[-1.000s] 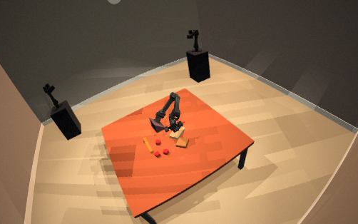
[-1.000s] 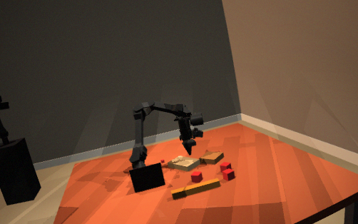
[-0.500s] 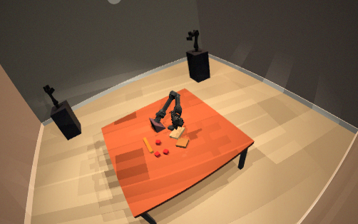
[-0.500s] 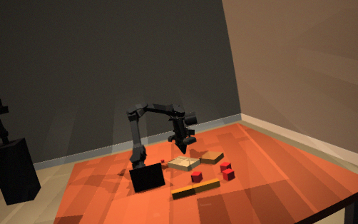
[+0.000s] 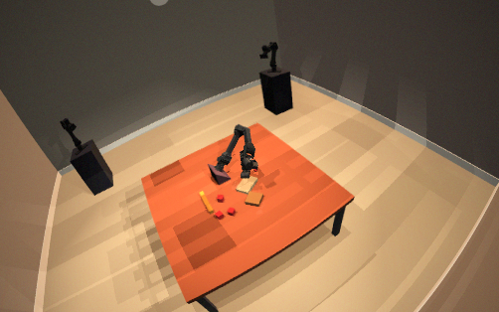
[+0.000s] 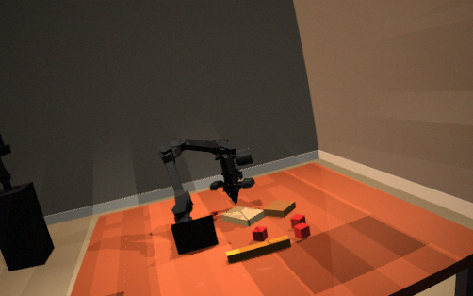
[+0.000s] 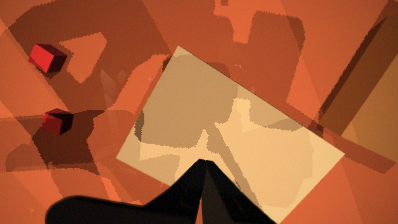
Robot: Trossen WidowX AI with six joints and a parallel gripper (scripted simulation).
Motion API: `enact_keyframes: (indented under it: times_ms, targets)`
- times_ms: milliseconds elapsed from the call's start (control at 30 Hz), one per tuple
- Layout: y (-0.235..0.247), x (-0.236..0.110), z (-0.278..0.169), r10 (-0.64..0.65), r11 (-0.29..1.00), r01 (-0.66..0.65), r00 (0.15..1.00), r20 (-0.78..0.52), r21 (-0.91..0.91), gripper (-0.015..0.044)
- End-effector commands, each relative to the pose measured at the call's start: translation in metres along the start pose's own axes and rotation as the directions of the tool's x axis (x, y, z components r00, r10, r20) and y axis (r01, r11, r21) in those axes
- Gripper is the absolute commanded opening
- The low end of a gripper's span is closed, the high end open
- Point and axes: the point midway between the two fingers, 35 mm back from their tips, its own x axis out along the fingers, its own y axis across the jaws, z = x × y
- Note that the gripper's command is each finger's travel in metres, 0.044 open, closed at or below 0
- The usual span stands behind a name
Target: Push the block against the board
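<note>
The pale beige board (image 5: 247, 185) (image 6: 243, 216) (image 7: 235, 135) lies flat on the orange table (image 5: 270, 234) (image 6: 360, 236). The brown square block (image 5: 254, 199) (image 6: 279, 207) (image 7: 372, 112) lies just beyond one long side of the board and is turned at an angle to it. Only its near corner comes close to that side, and a strip of table shows between them. My gripper (image 5: 247, 175) (image 6: 234, 199) (image 7: 204, 166) is shut and empty. It points down, a little above the board's edge on the arm's side.
Three small red cubes (image 5: 220, 198) (image 5: 231, 211) (image 5: 219, 214) and a yellow bar (image 5: 206, 202) (image 6: 258, 249) lie near the board and the block. The arm's dark base box (image 5: 219, 174) (image 6: 193, 234) stands behind. Camera pedestals (image 5: 91, 166) (image 5: 275, 90) stand on the floor.
</note>
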Motion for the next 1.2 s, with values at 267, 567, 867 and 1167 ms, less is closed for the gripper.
enact_keyframes:
  times_ms: [267, 567, 867, 1167]
  targets:
    - [0.032, 0.002, 0.001, 0.012, 0.922, -0.008, 1.000, 0.009, -0.387, 0.0000]
    - [0.055, 0.003, 0.000, 0.017, 0.759, -0.004, 1.000, 0.015, -0.651, 0.0000]
    - [0.077, 0.005, -0.003, 0.025, 0.523, 0.005, 0.999, 0.021, -0.853, 0.0000]
    - [0.087, 0.006, -0.006, 0.029, 0.384, 0.012, 0.999, 0.025, -0.923, 0.0000]
